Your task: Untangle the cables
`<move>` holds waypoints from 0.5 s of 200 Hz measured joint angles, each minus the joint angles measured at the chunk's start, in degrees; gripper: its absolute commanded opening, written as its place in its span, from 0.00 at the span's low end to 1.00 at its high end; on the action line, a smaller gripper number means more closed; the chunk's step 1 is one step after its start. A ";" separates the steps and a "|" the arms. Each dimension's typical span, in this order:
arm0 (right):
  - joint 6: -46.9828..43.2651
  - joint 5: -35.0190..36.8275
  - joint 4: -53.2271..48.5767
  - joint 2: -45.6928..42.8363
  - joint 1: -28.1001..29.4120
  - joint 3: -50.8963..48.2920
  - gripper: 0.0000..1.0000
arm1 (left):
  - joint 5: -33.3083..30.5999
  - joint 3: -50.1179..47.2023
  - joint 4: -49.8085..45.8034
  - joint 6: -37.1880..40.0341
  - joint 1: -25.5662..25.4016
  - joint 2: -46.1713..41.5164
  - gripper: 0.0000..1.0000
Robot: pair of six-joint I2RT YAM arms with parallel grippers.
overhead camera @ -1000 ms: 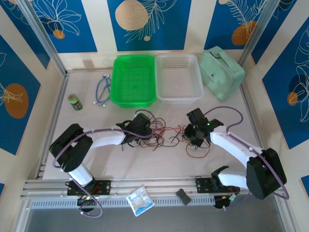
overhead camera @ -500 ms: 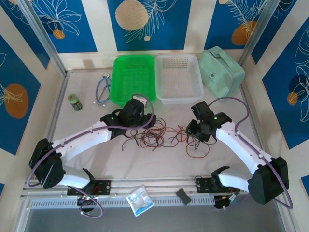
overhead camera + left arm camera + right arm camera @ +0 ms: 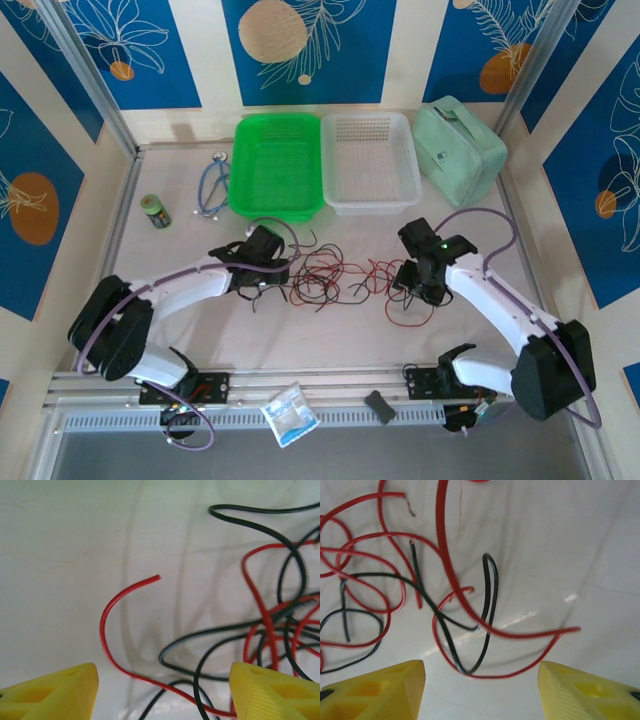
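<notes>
Pretty clearly a robotics lab test cell, not anyone's home. There's a white tabletop (image 3: 330, 338) boxed in by silver aluminium frame posts (image 3: 86, 75), with printed blue backdrop panels (image 3: 300, 50) (white leaves, orange circles) hung all round. Two white robot arms, left (image 3: 180, 288) and right (image 3: 500, 300), are bolted to a slotted metal rail (image 3: 320, 383). Staged props sit at the back: a green plastic basket (image 3: 277, 170), a clear plastic basket (image 3: 372, 160), a mint-green zip case (image 3: 458, 150) and a blue-tubed stethoscope (image 3: 211, 190).

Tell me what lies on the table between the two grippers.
Top view: the tangle of red and black cables lies between the left gripper and the right gripper.
</notes>
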 measured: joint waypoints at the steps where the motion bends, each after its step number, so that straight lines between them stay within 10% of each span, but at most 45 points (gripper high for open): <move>1: -0.07 0.02 0.15 0.17 -0.02 0.00 0.55 | 0.13 0.00 0.28 -0.09 0.07 0.33 0.65; 53: -4.46 0.15 9.18 9.55 -0.52 -0.13 0.05 | 6.32 -2.60 8.70 -0.35 0.48 5.84 0.45; 100: -9.35 -4.20 15.45 15.87 0.02 6.40 0.00 | 10.10 -4.96 11.85 -1.38 -0.15 4.87 0.35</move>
